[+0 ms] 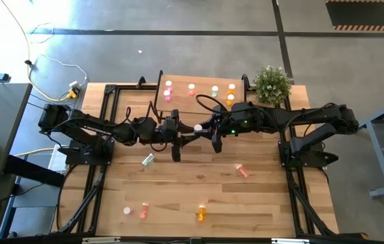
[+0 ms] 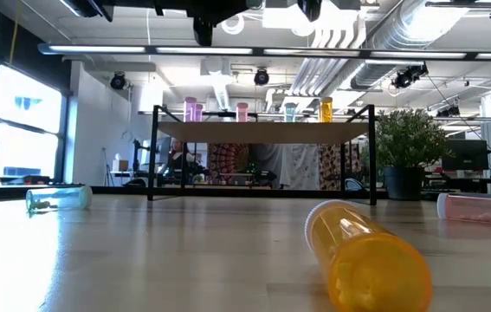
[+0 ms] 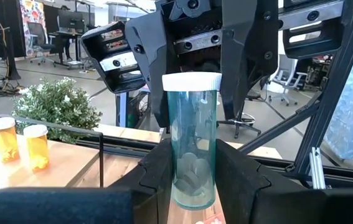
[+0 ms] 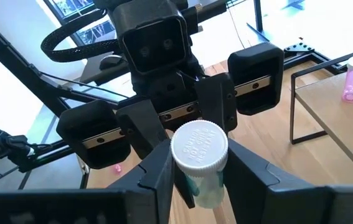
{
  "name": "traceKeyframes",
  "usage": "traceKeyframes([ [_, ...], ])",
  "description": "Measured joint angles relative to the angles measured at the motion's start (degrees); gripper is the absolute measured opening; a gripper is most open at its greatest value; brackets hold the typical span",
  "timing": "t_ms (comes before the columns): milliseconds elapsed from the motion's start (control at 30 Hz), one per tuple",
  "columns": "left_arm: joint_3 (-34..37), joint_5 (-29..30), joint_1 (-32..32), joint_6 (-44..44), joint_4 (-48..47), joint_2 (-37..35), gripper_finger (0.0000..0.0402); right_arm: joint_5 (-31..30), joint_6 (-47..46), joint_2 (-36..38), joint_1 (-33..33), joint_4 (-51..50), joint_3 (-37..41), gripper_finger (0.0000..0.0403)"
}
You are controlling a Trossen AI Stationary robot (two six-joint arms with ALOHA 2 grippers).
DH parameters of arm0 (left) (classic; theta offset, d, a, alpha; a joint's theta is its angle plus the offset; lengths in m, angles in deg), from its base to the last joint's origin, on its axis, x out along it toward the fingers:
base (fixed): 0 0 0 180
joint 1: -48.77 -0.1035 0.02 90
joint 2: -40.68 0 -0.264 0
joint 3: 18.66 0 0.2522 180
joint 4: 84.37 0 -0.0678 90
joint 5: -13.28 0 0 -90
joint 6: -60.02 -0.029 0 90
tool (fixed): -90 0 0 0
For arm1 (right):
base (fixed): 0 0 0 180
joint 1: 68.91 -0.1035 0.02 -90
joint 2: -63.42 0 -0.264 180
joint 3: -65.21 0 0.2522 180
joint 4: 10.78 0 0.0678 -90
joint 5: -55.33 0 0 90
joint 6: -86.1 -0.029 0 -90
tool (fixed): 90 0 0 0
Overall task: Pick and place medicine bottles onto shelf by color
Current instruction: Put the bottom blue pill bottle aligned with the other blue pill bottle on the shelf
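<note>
Left pincer (image 3: 192, 180) clamps a green bottle (image 3: 192, 143) upright; right pincer (image 4: 198, 165) closes on its white cap. Bottle contents blurred; no label legible. From overhead, arms hide the bottle's body.

Shelf (image 1: 202, 102): six bottles (image 1: 191, 88). Tabletop: five loose bottles (image 1: 200, 214). Held: one green bottle (image 3: 192, 149).

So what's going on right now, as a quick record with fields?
Held item: green bottle, upright, white cap
Left gripper: shut on its lower body
Right gripper: shut on it near the cap
Place: above the table, beside the shelf
On shelf: standing bottles, pink, green, orange
Lying on table: green one, salmon one, pink one, orange one
</note>
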Motion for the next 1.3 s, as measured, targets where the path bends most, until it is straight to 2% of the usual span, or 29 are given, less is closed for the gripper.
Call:
traceKeyframes([
  [167,0.0,0.0,-0.2,-0.1,0.0,0.0,0.0108,-1.3,-0.2,0.0,0.0,-0.1,0.0,0.0106],
  [533,0.0,-0.5,-3.1,-0.3,-5.0,0.0,0.0194,-7.8,-1.4,0.0,0.0,-2.7,0.0,0.0105],
  [800,0.0,-2.2,-6.6,-0.4,-8.8,-1.9,0.0209,-20.6,-1.7,1.4,0.1,-5.8,0.0,0.0105],
  [933,0.0,-2.2,-8.0,-3.5,-9.5,-3.5,0.0209,-28.2,-1.6,3.5,0.8,-7.4,0.0,0.0105],
  [1133,0.0,-2.2,-9.8,-5.2,-11.4,-6.2,0.0209,-41.0,3.3,7.7,2.5,-7.8,0.0,0.0105],
  [1300,0.0,-2.3,-11.4,-6.0,-14.6,-8.9,0.0209,-47.9,7.2,10.8,4.4,-8.1,0.0,0.0105],
])
